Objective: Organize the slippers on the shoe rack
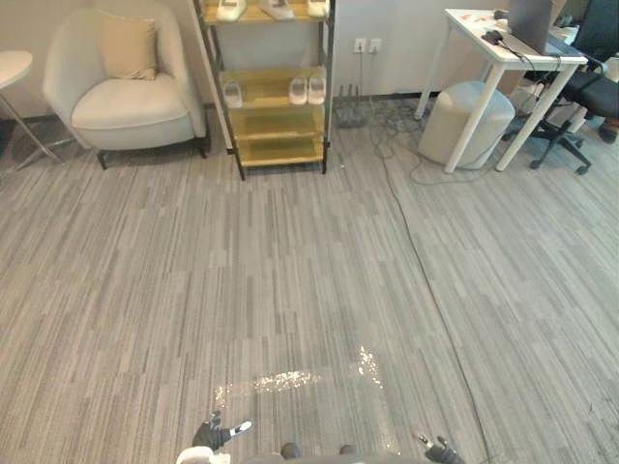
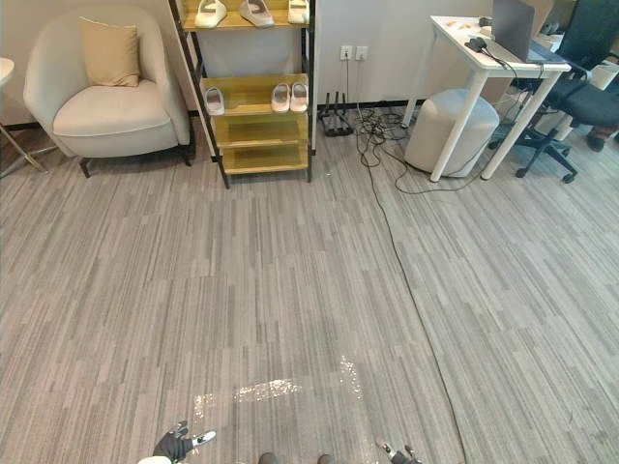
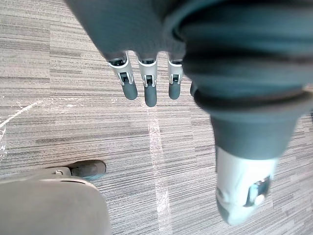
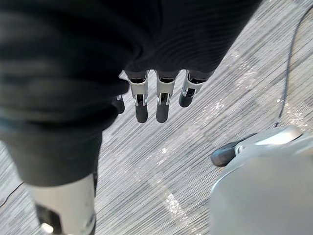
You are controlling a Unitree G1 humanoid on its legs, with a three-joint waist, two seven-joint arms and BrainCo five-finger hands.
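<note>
- floor (image 1: 290, 290): a long stretch of grey carpet lies between the robot and the shoe rack (image 1: 276, 126), so the step in hand is judged to be the walk-up, tbh. Nothing can be sorted until that gap is closed.
- shoe rack: one, stood against the far wall just beside the armchair (image 1: 126, 87) (one, with one cushion). It's best approached square-on and stopped at within easy reach, with the tangle of cables (image 2: 372, 126) on its right steered clear of.
- desk (image 2: 484, 58): one, white, well off to the right, with one round grey pouf (image 2: 450, 130) parked at its legs. Not needed here.
- slippers (image 2: 280, 97): six can be counted, all pale. Three are on the top shelf, partly cut off, and three on the second: a pair set together and a lone slipper (image 2: 214, 100) apart at the left. That single probably wants matching.
- left hand (image 3: 150, 90) and right hand (image 4: 163, 105): two, both hung low over the carpet, fingers straight, nothing held.
</note>
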